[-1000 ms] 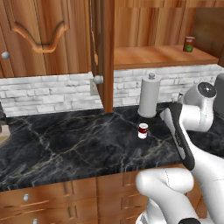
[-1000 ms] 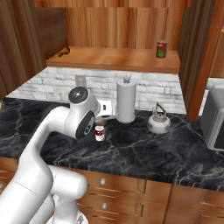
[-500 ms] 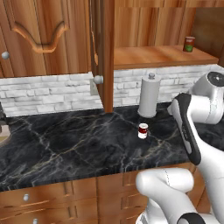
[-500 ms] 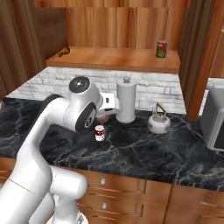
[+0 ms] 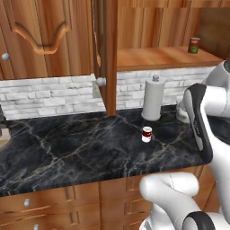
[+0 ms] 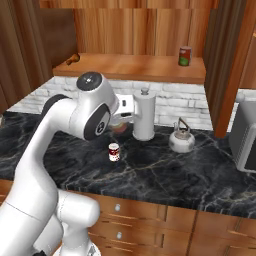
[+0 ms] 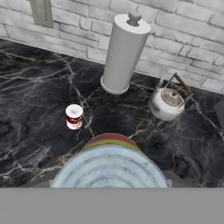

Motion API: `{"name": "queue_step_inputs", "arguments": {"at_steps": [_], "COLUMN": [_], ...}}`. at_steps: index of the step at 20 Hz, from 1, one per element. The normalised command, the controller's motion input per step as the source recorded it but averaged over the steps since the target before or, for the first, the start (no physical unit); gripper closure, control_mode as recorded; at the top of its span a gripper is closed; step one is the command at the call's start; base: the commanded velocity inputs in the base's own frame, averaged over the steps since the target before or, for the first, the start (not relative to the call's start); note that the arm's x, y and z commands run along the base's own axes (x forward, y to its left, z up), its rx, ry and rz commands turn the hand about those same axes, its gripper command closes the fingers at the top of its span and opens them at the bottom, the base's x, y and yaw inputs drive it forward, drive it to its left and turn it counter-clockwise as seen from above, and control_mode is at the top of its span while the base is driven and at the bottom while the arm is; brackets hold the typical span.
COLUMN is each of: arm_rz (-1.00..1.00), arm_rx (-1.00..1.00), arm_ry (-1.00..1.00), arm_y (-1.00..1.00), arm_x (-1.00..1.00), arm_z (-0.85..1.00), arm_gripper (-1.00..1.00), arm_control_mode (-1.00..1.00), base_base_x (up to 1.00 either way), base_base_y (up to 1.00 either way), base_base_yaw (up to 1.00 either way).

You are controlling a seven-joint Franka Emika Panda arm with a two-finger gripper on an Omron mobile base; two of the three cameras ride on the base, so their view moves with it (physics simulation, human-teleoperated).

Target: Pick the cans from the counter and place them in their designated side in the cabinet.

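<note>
Your gripper point(image 7: 109, 186) is closed on the striped can point(image 7: 109, 168), whose grey-green top, yellow band and red base sit close under the hand camera, lifted above the counter point(image 5: 67, 152). The red-and-white can point(image 6: 114, 151) stands upright on the counter, in front of the paper-towel roll point(image 6: 144, 115) and apart from it. A kettle point(image 6: 181, 140) sits nearer the back edge. Above, the cabinet point(image 6: 135, 67) shelf carries a red can point(image 6: 185, 56) near its right end.
</note>
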Motion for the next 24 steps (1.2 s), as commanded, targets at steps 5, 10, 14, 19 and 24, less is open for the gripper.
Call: {"name": "queue_step_inputs", "arguments": {"at_steps": [5,10,14,19,24], "arm_rz": [0.0,0.0,0.0,0.0,0.01], "arm_rx": [-0.09,-0.06,-0.06,-0.05,-0.02], "arm_ry": [-0.17,-0.12,-0.11,-0.08,-0.1], "arm_y": [-0.04,-0.07,-0.05,-0.04,-0.05], "arm_x": [-0.06,-0.01,0.0,0.02,0.11], "arm_z": [0.32,0.34,0.33,0.33,0.24], "arm_gripper": [1.0,1.0,1.0,1.0,1.0], "arm_control_mode": [-1.0,-1.0,-1.0,-1.0,-1.0], "base_base_x": [0.0,0.0,0.0,0.0,0.0], "base_base_y": [0.0,0.0,0.0,0.0,0.0], "base_base_yaw": [0.0,0.0,0.0,0.0,0.0]}}
